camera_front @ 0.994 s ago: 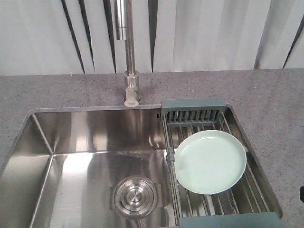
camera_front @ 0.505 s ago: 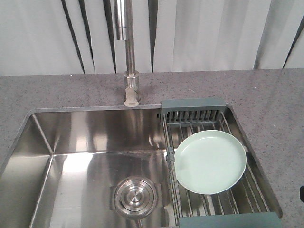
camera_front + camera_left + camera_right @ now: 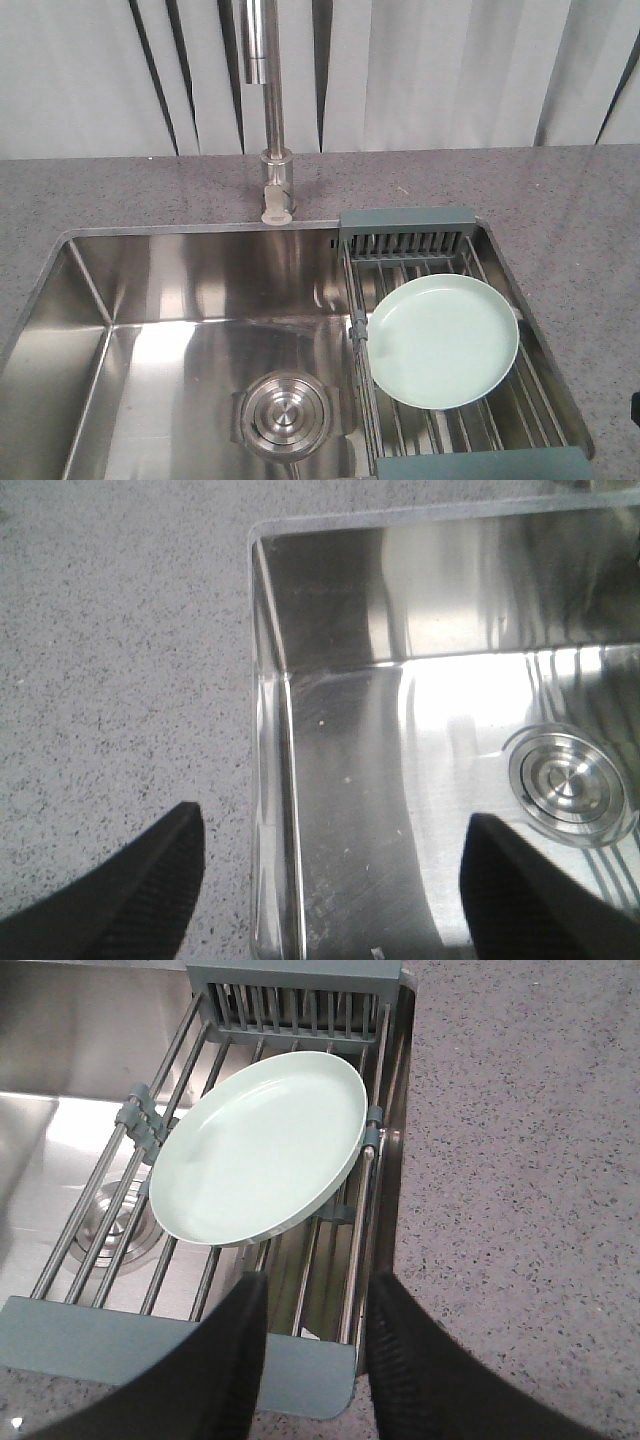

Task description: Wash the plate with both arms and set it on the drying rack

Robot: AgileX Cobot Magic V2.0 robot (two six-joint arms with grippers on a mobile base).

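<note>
The pale mint-green plate (image 3: 443, 340) lies flat on the rods of the drying rack (image 3: 405, 235), which spans the right end of the sink. From the right wrist camera the plate (image 3: 260, 1150) sits mid-rack (image 3: 100, 1345), just beyond my right gripper (image 3: 318, 1285). That gripper is open, holds nothing, and hovers over the rack's near right corner, apart from the plate. My left gripper (image 3: 330, 880) is open wide and empty, above the sink's left rim. Only a sliver of my right gripper shows in the front view, at its right edge.
The steel sink basin (image 3: 180, 300) has a round drain (image 3: 285, 415) in its floor, also seen from the left wrist as the drain (image 3: 566, 788). A tall steel faucet (image 3: 270, 110) stands behind the sink. Speckled grey countertop (image 3: 590, 230) surrounds it.
</note>
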